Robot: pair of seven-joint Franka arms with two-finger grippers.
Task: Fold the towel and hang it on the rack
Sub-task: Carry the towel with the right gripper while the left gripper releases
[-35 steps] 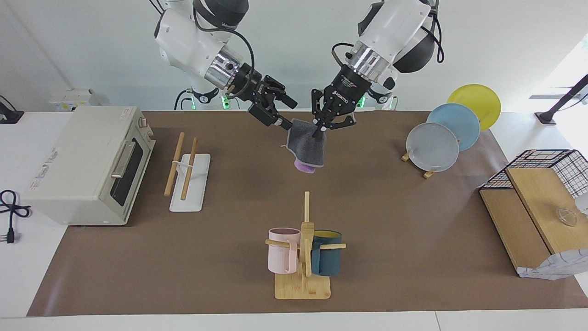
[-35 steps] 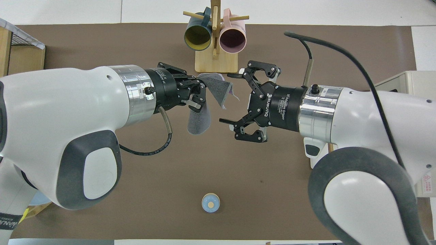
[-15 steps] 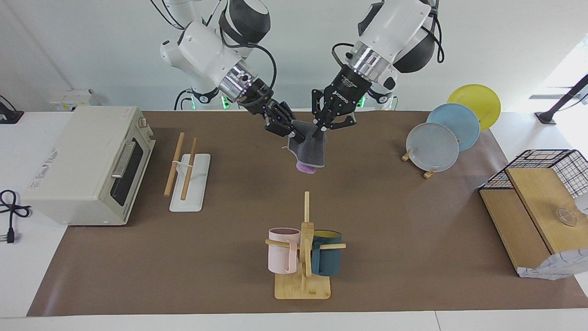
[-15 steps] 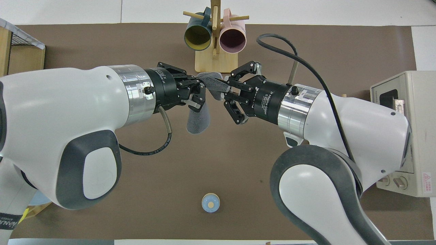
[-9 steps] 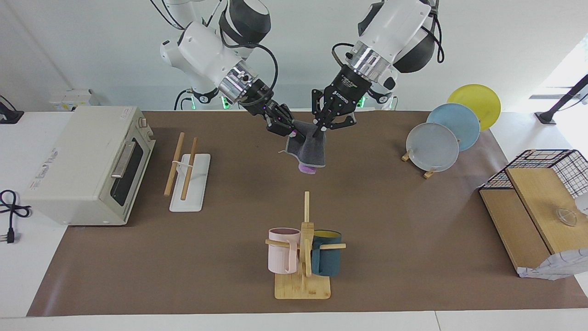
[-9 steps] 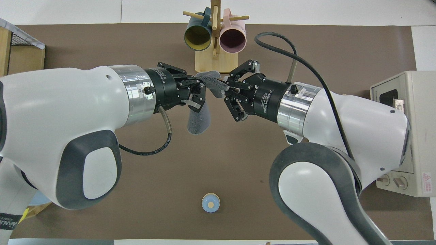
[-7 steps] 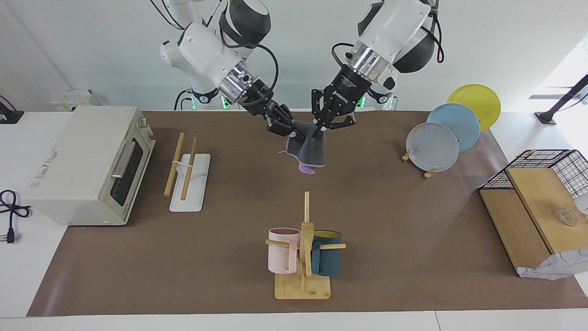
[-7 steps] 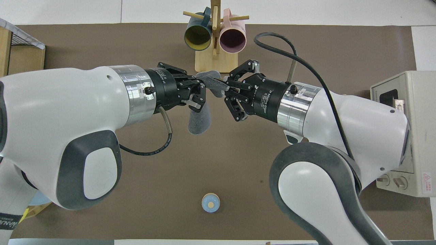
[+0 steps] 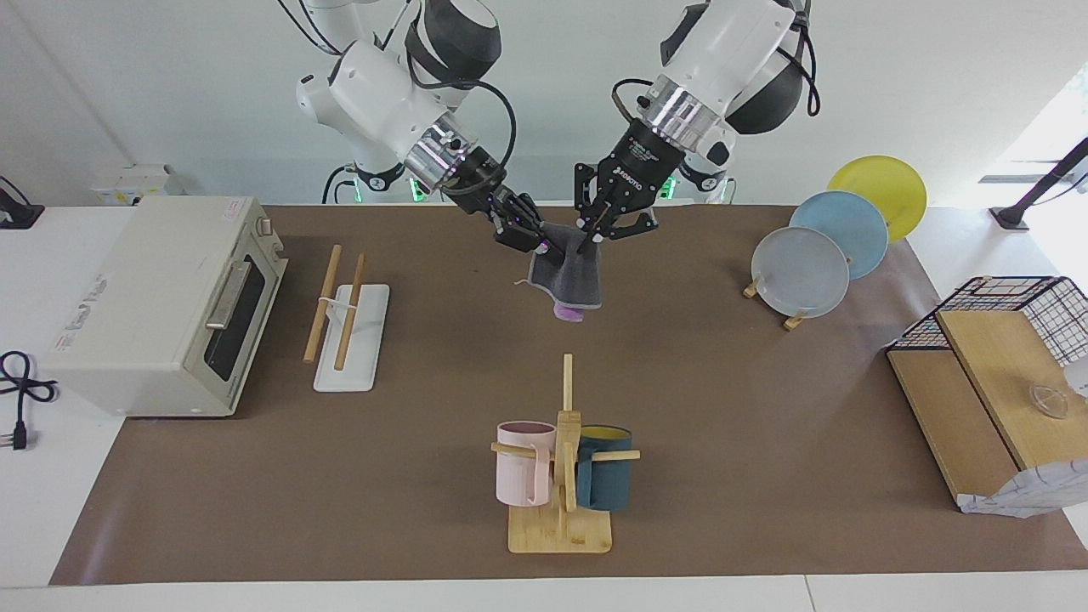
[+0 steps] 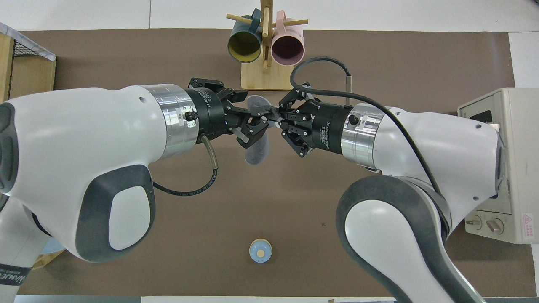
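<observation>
The towel [image 9: 568,276] hangs in the air over the brown mat near the robots, dark grey face outward, with a purple tip at its bottom. My right gripper [image 9: 537,245] is shut on one top corner. My left gripper [image 9: 585,245] is opening at the top edge right beside it, the tips almost touching. In the overhead view the towel [image 10: 257,153] droops below the left gripper [image 10: 257,121] and the right gripper [image 10: 274,118]. The rack [image 9: 344,327], two wooden rods on a white base, stands toward the right arm's end, beside the oven. My right arm hides it in the overhead view.
A toaster oven [image 9: 161,306] sits at the right arm's end. A mug stand [image 9: 561,476] with pink and blue mugs stands farther from the robots than the towel. A plate stand [image 9: 816,255] and a wire basket with wooden boards [image 9: 986,374] are at the left arm's end. A small blue round object [image 10: 260,251] lies near the robots.
My right gripper swung in and shut on the towel's free corner. This brought it close to my left gripper, so the towel now hangs narrower and doubled.
</observation>
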